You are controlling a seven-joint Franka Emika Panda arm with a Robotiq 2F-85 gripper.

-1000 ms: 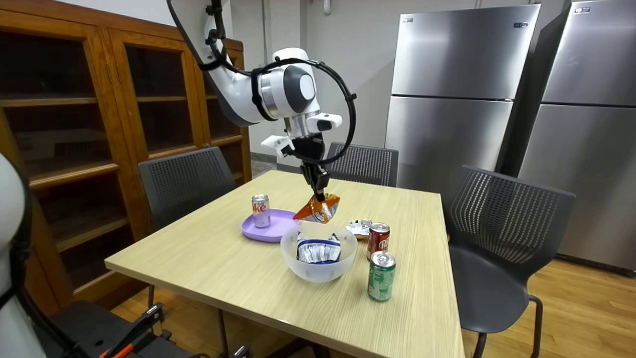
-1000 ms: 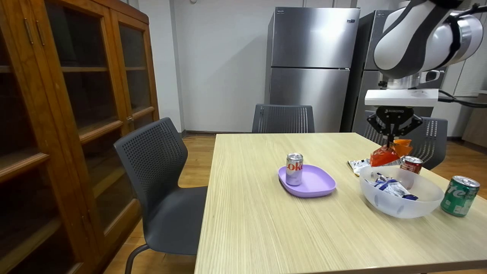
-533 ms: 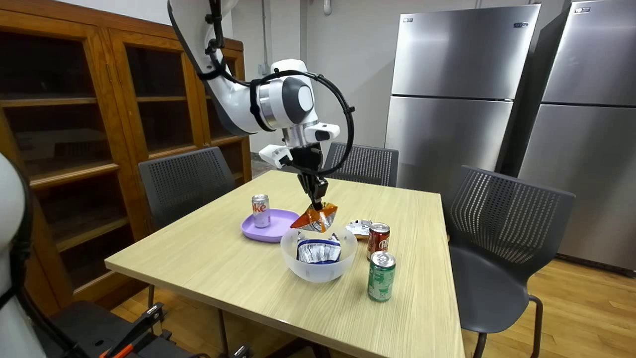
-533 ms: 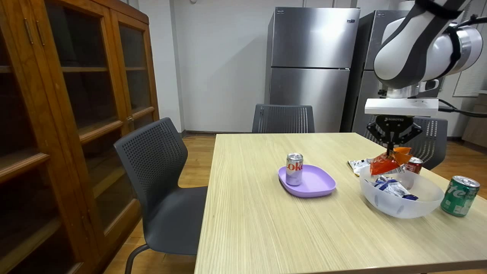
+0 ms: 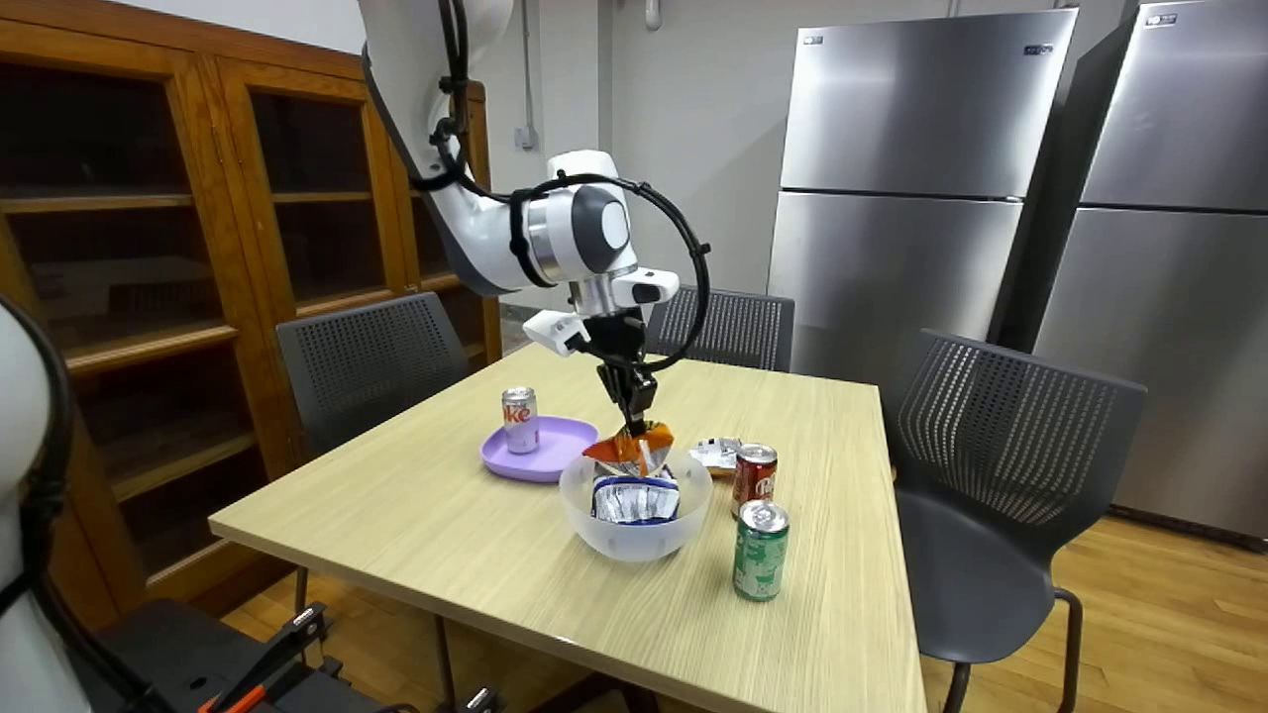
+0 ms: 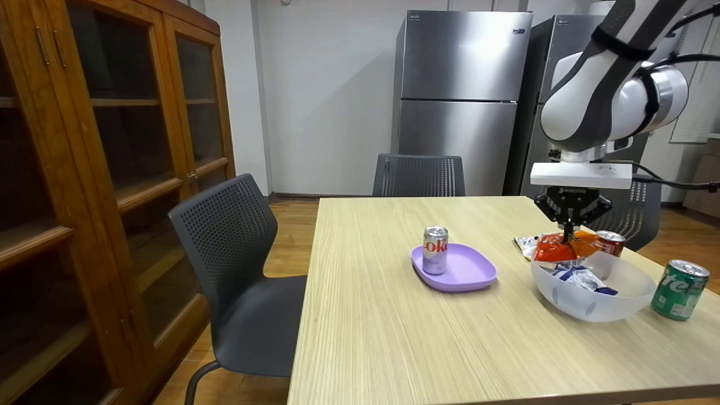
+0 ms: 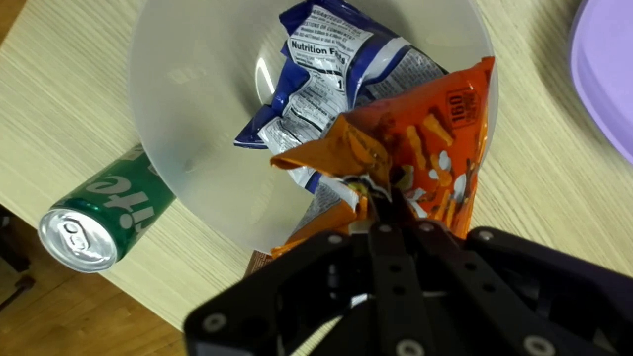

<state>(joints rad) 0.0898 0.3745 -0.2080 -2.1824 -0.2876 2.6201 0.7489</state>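
Note:
My gripper (image 5: pixel 635 426) is shut on a crumpled orange snack bag (image 7: pixel 440 133), its pinched fingertips pressed into the foil. The bag hangs at the rim of a frosted white bowl (image 5: pixel 634 543), on the side near the purple plate. Inside the bowl lies a blue and silver snack bag (image 7: pixel 316 94), just beneath the orange one. Whether the two bags touch, I cannot tell. In an exterior view the held orange bag (image 6: pixel 554 248) covers part of the bowl's far rim. The fingertips themselves are partly hidden by foil in the wrist view.
A green can (image 5: pixel 761 555) and a dark red can (image 5: pixel 755 475) stand beside the bowl. Behind it lies a silver packet (image 6: pixel 526 246). A silver Coke can (image 6: pixel 435 250) stands on the purple plate (image 6: pixel 467 270). Chairs (image 5: pixel 1010 475) surround the table (image 6: pixel 382 337).
The gripper has come down with the orange bag, from above the bowl to its rim level. Late in this span it also shifted slightly sideways. The cans, plate and bowl have not moved.

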